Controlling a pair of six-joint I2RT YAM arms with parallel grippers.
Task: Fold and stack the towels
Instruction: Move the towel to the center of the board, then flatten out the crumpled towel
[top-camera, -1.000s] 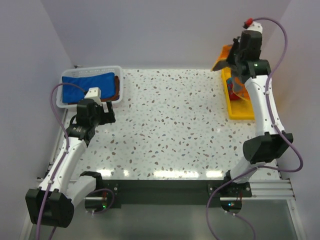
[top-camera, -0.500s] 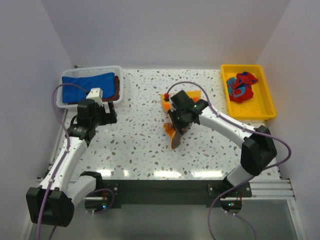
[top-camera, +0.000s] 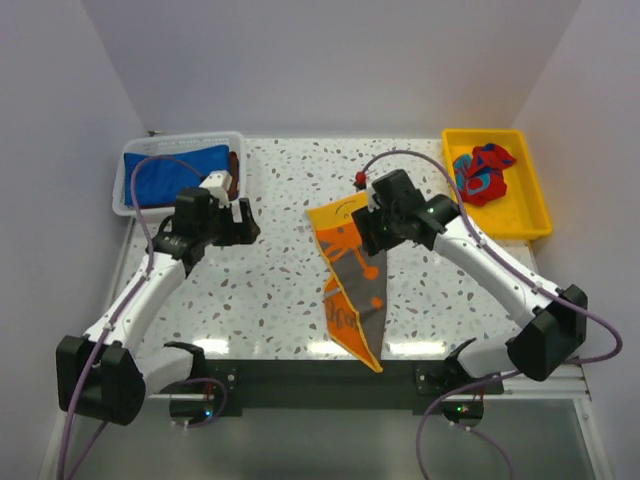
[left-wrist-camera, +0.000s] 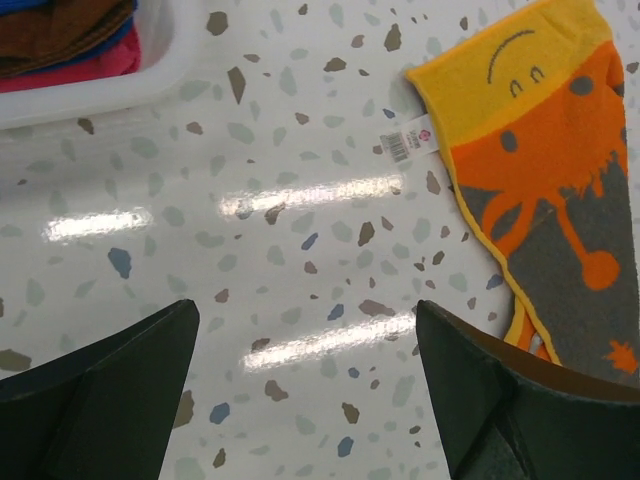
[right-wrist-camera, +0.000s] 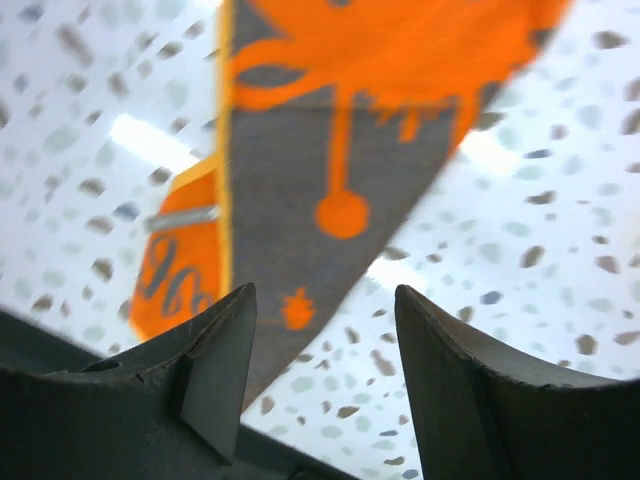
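Observation:
An orange towel with grey patches (top-camera: 350, 285) lies stretched out in a long strip on the speckled table, from the middle down to the near edge. My right gripper (top-camera: 372, 238) hovers over its far right edge, open and holding nothing; in the right wrist view the towel (right-wrist-camera: 330, 150) lies below the parted jaws (right-wrist-camera: 324, 290). My left gripper (top-camera: 246, 222) is open over bare table just left of the towel's far corner (left-wrist-camera: 540, 190), with nothing between its jaws (left-wrist-camera: 305, 305). A blue towel (top-camera: 175, 170) and a brown towel (top-camera: 232, 170) lie in the basket. A red and blue towel (top-camera: 483, 172) sits crumpled in the tray.
The white basket (top-camera: 135, 207) stands at the back left, its rim (left-wrist-camera: 150, 80) just behind my left gripper. The yellow tray (top-camera: 545, 212) stands at the back right. A white label (left-wrist-camera: 408, 143) sticks out from the orange towel's corner.
My right arm swung from the tray to the table's middle with the orange towel, then opened and let it go; the towel now lies stretched out. My left gripper moved right toward it.

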